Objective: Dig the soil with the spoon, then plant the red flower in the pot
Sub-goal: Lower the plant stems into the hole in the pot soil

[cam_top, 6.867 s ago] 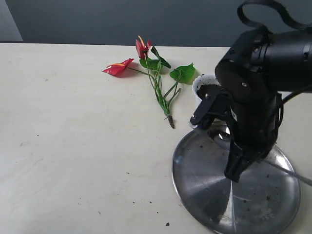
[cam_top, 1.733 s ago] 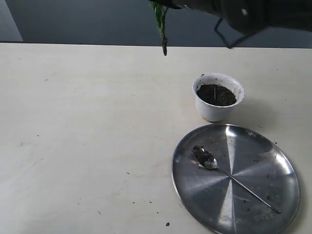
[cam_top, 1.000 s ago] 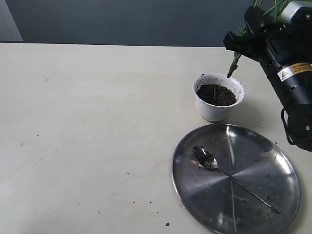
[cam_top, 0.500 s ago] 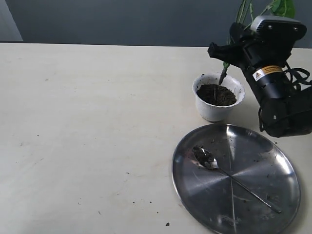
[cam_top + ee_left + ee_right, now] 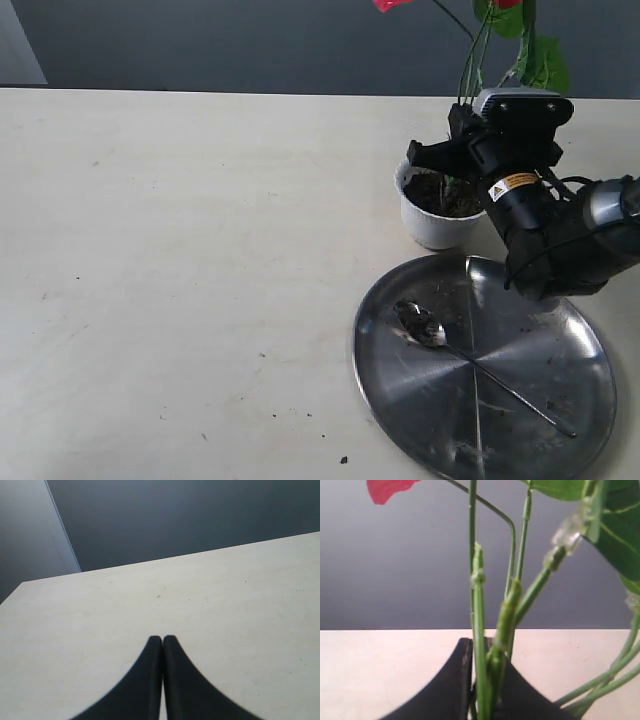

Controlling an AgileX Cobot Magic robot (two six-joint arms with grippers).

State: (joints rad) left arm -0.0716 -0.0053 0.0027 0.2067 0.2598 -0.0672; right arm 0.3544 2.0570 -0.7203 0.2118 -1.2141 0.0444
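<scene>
Two arms on this rig, only the right one shows in the exterior view. Right tool (image 5: 445,160) sits directly over the pot (image 5: 437,225), clamped on the green stems of the red flower (image 5: 478,50); wrist view confirms the stems (image 5: 487,675) pinched between the two dark fingers (image 5: 450,690), which stand narrow with only the stems in the gap. Flower held upright, stems running down into the pot, red blooms at the top edge of the exterior view, green leaf up beside them. Stem ends are hidden behind the tool, so cannot tell if they touch the soil (image 5: 432,190). Soil is dark, inside the pot, partly covered by the tool.

Pot stands on the cream counter (image 5: 180,250), just behind the steel plate (image 5: 540,400), near it but contact unclear. Spoon (image 5: 470,365) lies flat in the plate, bowl toward the plate's left side with dark crumbs on it, thin handle running diagonally to the lower right rim. Soil specks scattered on plate and counter.

Left tool (image 5: 162,645): fingers pressed together, nothing between them, above bare counter, well apart from the task things.
</scene>
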